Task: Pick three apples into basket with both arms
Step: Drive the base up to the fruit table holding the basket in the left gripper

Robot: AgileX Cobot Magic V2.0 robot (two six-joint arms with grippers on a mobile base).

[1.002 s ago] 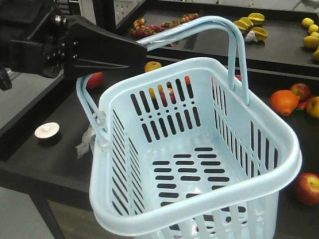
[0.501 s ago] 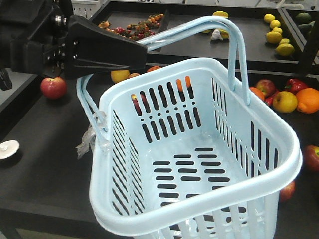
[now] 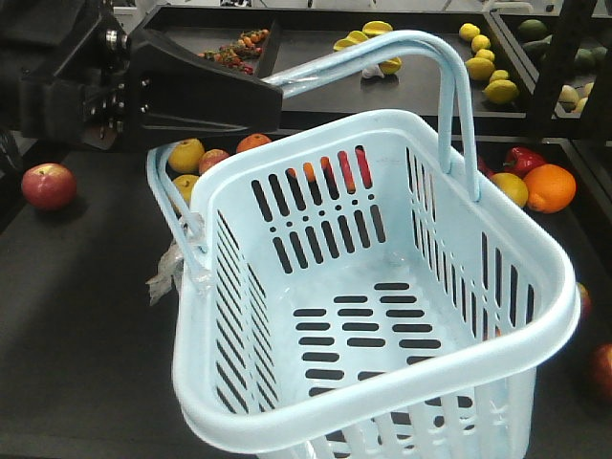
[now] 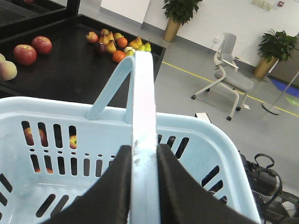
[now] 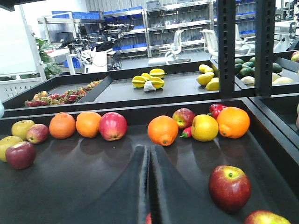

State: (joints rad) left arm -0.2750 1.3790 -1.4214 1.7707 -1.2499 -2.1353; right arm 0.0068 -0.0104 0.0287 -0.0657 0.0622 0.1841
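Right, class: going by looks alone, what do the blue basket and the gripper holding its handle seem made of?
Basket: moulded plastic, slightly glossy; soft sheen on rim, clean slots. Left gripper: likely hard plastic, possibly coated metal; matte black, dull angular faces.

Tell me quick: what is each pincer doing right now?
Left pincer: closed on the basket handle.
Right pincer: closed, holding nothing.

Mock grocery in a lab hall: black fruit shelves (image 5: 70, 161), storage racks (image 5: 182, 21)
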